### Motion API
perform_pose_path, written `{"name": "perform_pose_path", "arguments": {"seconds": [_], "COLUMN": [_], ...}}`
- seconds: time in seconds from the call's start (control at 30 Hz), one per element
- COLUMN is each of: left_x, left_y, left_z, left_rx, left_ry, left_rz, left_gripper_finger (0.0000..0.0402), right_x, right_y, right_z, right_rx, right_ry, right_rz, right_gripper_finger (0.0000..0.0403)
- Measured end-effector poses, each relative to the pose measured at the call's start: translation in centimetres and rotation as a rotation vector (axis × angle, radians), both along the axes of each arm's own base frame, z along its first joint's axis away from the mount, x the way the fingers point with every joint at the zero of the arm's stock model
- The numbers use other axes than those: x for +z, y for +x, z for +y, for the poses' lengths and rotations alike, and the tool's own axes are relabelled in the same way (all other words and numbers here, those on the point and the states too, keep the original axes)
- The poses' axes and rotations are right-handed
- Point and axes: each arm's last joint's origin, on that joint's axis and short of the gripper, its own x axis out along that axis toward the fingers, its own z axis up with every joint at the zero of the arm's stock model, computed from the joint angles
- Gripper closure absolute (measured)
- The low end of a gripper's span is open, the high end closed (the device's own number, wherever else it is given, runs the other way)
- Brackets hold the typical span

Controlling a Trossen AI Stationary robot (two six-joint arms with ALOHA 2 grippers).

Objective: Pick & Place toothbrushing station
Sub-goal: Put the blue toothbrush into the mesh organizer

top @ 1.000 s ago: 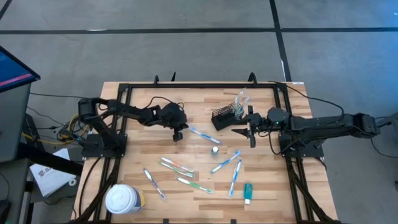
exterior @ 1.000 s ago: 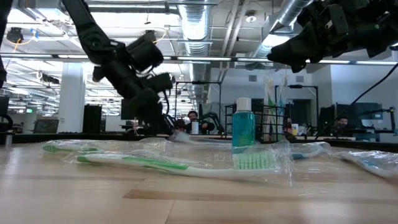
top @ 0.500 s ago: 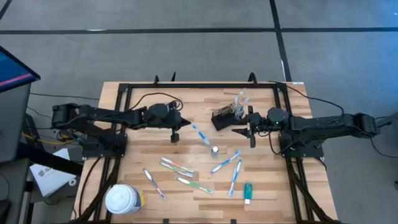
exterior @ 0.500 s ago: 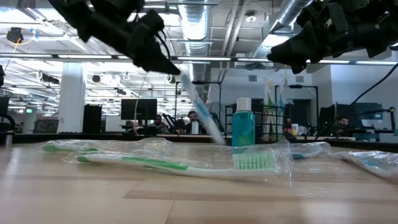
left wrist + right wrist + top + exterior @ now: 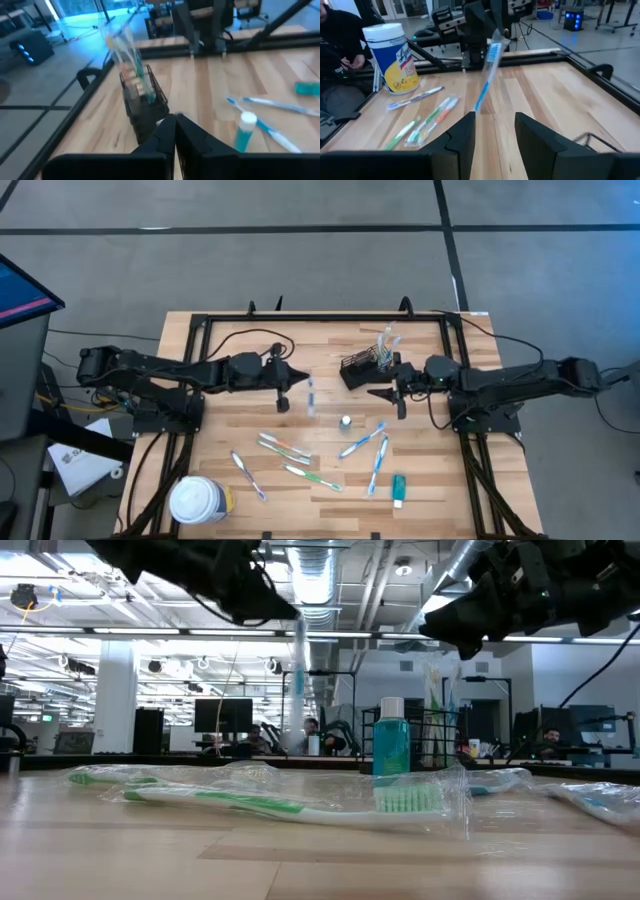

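The left gripper (image 5: pixel 300 378), clamped shut on a blue toothbrush (image 5: pixel 310 394), hangs it nearly upright at centre frame. The caddy (image 5: pixel 362 367) sits just right, apparently nearer the right gripper (image 5: pixel 385 394), which is part-open and empty.

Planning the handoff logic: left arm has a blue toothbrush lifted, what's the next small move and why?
Probably carry it toward the black wire caddy: the left gripper holds the blue toothbrush off the table, short of the caddy, which already holds brushes. The right gripper waits beside the caddy.
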Motion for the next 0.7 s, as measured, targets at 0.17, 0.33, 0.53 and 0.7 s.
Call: {"name": "perform_pose_path", "arguments": {"seconds": [0.17,0.33,0.53,0.7], "left_x": [1.5,2.2,2.9,3.0], "left_y": [0.5,0.7,0.8,0.8], "left_z": [-0.6,-1.5,-2.1,-2.1], "left_rx": [-0.018,-0.057,-0.065,-0.062], "left_ry": [0.005,0.029,0.058,0.059], "left_rz": [-0.051,-0.083,-0.139,-0.154], "left_gripper_finger": [0.0401,0.0401,0.0401,0.0401], "right_x": [-0.2,0.4,0.5,0.9], "right_y": [1.2,2.6,5.1,7.2], "right_z": [0.1,0.0,0.4,0.6], "right_rx": [0.014,0.072,0.103,0.146], "right_ry": [-0.004,0.013,0.019,0.023], "right_rz": [-0.047,-0.049,-0.028,-0.032], "right_gripper_finger": [0.0274,0.0274,0.0274,0.0274]}}
